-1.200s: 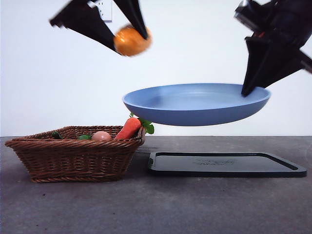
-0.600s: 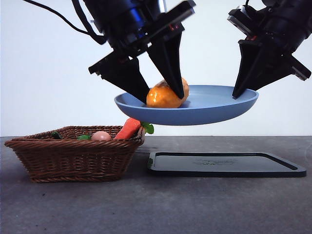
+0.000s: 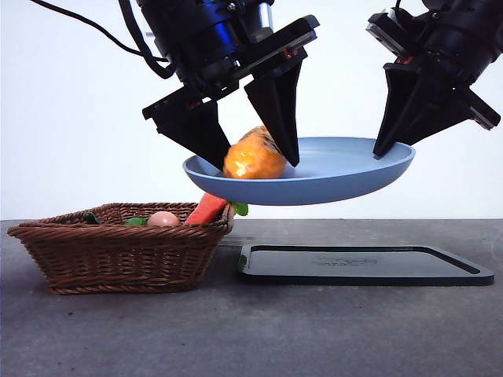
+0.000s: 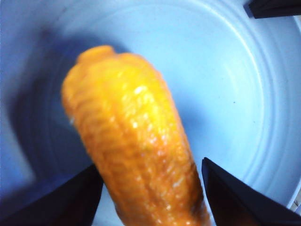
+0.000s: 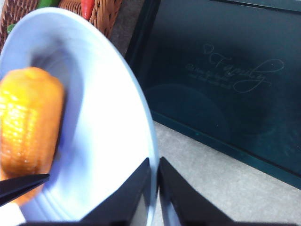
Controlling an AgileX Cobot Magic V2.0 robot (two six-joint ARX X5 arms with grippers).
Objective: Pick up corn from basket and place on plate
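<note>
left hand (image 3: 253, 157) jaws apart, right hand (image 5: 154, 188) pinched

I see the plate (image 3: 330, 177) held up off the tabletop (image 3: 251, 330), w/ open air under it down to the tray (image 3: 365, 265). Left end effector (image 3: 250, 161) and corn (image 3: 253, 155) fill the plate's basket-side half; right end effector (image 3: 385, 149) blocks the far rim. Basket (image 3: 118, 251) sits below, packed w/ carrot (image 3: 206, 209).

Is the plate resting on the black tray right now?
No, in the front view the plate hangs clear above the black tray, held up at its rim by the right gripper.
</note>
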